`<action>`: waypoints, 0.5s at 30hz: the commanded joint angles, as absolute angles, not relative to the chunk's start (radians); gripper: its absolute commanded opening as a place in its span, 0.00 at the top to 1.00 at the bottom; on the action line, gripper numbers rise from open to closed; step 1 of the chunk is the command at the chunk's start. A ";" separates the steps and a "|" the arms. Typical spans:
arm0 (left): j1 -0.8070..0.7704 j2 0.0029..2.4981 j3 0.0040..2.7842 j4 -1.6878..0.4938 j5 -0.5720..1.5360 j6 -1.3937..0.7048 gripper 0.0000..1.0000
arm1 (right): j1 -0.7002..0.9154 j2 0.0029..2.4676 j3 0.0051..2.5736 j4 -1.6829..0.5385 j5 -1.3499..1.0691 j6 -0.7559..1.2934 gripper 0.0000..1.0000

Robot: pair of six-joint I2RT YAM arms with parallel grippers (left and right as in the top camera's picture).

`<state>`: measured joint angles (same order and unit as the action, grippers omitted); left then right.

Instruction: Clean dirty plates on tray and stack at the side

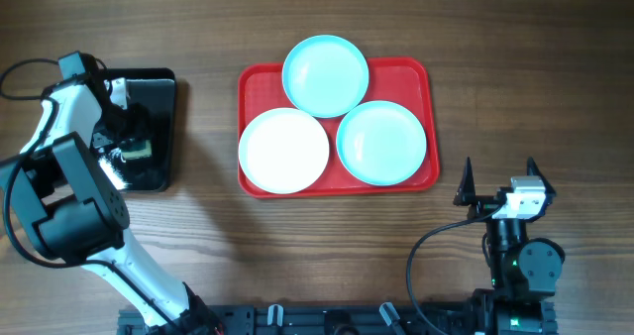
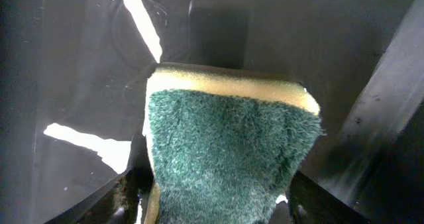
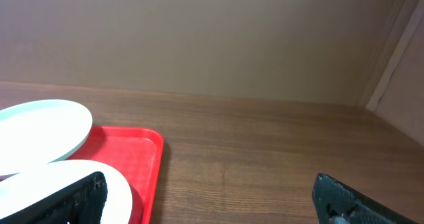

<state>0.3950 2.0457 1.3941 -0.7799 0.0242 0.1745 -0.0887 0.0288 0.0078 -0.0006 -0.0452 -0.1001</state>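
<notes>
Left pincer (image 1: 129, 149): closing on green-faced sponge (image 2: 232, 158) above black tray (image 1: 158, 87).
Right pincer (image 1: 497, 173): spread open, empty, near red tray (image 1: 421, 72) on counter (image 1: 535, 67).
Plates: back turquoise plate (image 1: 325, 74), right turquoise plate (image 1: 381, 142), white plate (image 1: 283, 150), all on red tray.

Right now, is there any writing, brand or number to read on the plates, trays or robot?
None readable. The turquoise plates, white plate, red tray, black tray and sponge are all plain. The arms show no label that I can make out.
</notes>
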 commanded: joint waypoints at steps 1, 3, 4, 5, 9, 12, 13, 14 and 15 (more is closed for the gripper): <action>0.399 2.063 1.391 -0.776 0.014 0.181 0.45 | -0.094 0.029 0.005 0.002 -0.054 -0.104 0.00; 0.399 2.063 1.391 -0.773 0.014 0.181 0.54 | -0.094 0.029 0.005 0.002 -0.054 -0.105 0.00; 0.399 2.063 1.391 -0.773 0.014 0.181 0.57 | -0.094 0.029 0.005 0.002 -0.054 -0.105 0.00; 0.399 2.063 1.391 -0.773 0.014 0.181 0.60 | -0.094 0.029 0.005 0.002 -0.054 -0.104 0.00; 0.399 2.063 1.391 -0.774 0.014 0.180 0.93 | -0.094 0.029 0.005 0.002 -0.054 -0.104 0.00; 0.399 2.063 1.391 -0.773 0.014 0.180 0.95 | -0.094 0.029 0.005 0.002 -0.054 -0.105 0.00; 0.399 2.063 1.391 -0.772 0.014 0.180 0.73 | -0.094 0.029 0.005 0.002 -0.054 -0.105 0.00; 0.399 2.063 1.391 -0.765 0.015 0.179 0.00 | -0.094 0.029 0.005 0.002 -0.054 -0.105 0.00; 0.399 2.063 1.391 -0.757 0.024 0.174 0.00 | -0.094 0.029 0.005 0.002 -0.054 -0.104 0.01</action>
